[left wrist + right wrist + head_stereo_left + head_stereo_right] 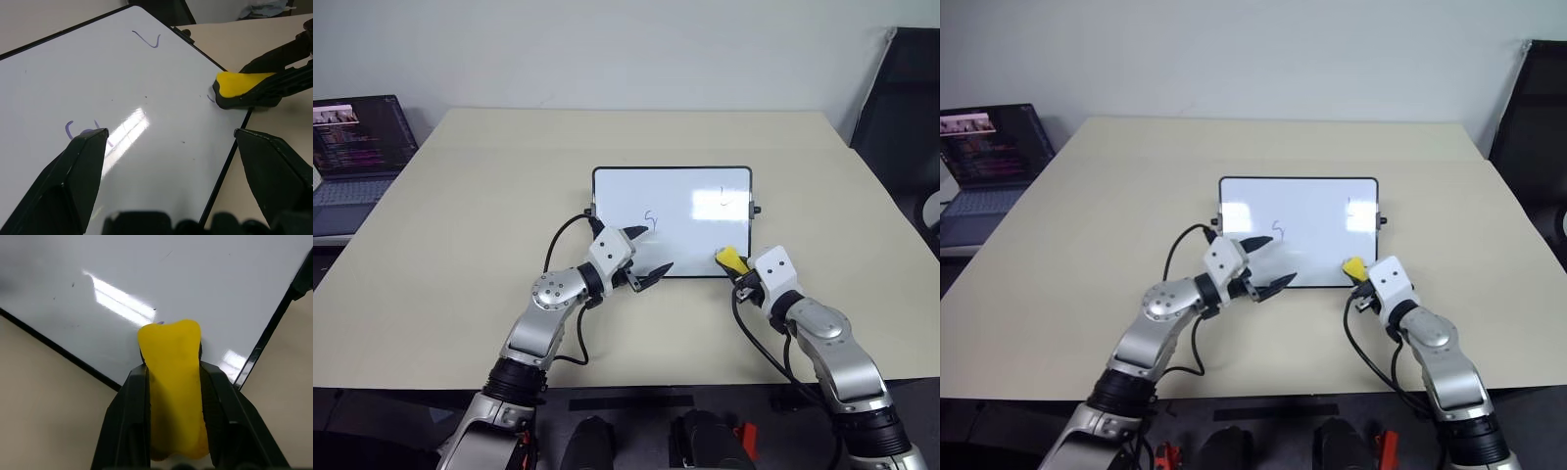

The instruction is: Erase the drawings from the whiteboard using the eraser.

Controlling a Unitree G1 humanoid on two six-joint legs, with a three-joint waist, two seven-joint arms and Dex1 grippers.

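The whiteboard (672, 201) lies mid-table (460, 245), a laptop (357, 157) well off to its far left. The right gripper (171, 377) pinches the yellow eraser (730, 259) between its two fingers, pressing it on the board's near right corner. The left gripper (646, 257) hovers over the near left part with its fingers spread, holding nothing. Drawings remain: a squiggle (653, 219) left of centre, another (724, 199) far right, and a trace (211, 98) touching the eraser.
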